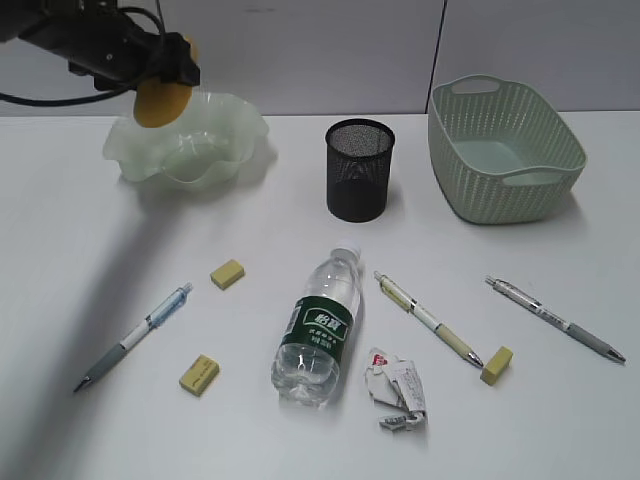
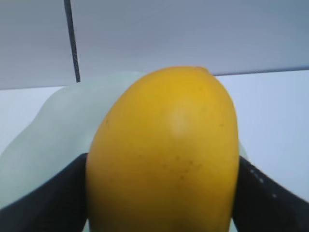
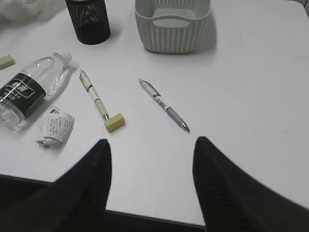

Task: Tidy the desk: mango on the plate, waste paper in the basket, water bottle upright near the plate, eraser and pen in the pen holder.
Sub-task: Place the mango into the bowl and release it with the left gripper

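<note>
An office-like desk (image 1: 90,300): white top, grey partition panels (image 1: 330,50), pens (image 1: 427,318), mesh pen holder (image 1: 359,170).

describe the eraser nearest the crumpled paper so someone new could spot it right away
Start at the clear plastic water bottle lying mid-desk, then move right past the crumpled white waste paper. The small pale yellow eraser block sits there, the only eraser beside a pen's tip, that of the yellow-barrelled pen.

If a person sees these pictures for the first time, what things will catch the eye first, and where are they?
The yellow mango stands out most: the left gripper holds it above the ruffled plate at the far left. Next comes the water bottle, lying on its side in the middle of the desk, with the crumpled waste paper beside it. The black pen holder and green basket stand at the back.
</note>
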{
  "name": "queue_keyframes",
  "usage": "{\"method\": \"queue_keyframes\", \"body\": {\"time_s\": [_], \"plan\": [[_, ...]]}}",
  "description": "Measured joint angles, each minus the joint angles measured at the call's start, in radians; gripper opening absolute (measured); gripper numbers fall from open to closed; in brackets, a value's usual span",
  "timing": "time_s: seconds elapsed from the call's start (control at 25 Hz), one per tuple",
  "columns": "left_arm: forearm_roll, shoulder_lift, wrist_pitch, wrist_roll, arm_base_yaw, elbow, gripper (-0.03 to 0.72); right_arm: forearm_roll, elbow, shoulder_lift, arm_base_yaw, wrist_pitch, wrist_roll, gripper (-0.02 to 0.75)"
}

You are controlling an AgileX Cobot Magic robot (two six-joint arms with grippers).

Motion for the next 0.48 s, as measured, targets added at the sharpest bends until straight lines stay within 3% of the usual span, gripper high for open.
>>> {"method": "queue_keyframes", "body": {"time_s": [0.48], "plan": [[-0.01,0.122,-0.101,0.0,-0.001,0.0,0.613,0.0,0.0,0.0,0.0,0.0,0.0,0.435]]}}
